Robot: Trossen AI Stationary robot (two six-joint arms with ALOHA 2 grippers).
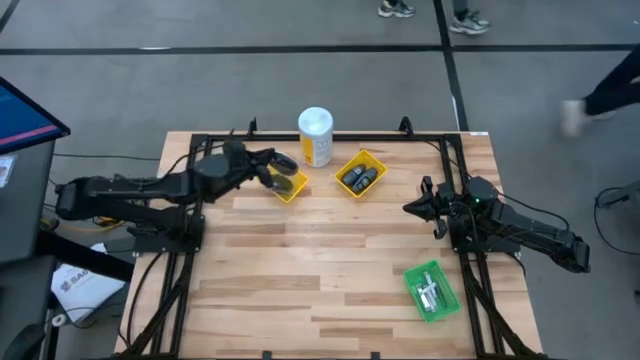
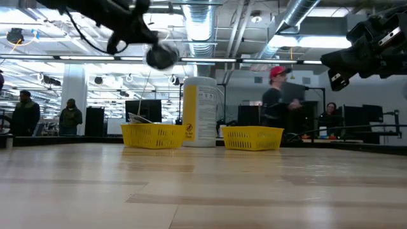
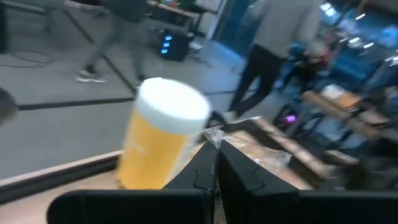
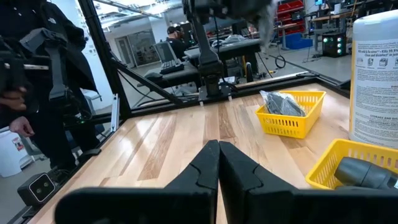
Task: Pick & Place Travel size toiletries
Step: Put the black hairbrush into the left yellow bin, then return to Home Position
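Surface: pale wood, people walking in the room behind.
Left tool: raised above the left tray, clamped on a wrapped disc.
Right tool: fingers together, empty, waiting at the right edge.
Relation: disc hung directly over the left tray; the left arm was nearer.
Other toiletries: in the second tray.

Overhead down; low level; wrists forward; all share canister.
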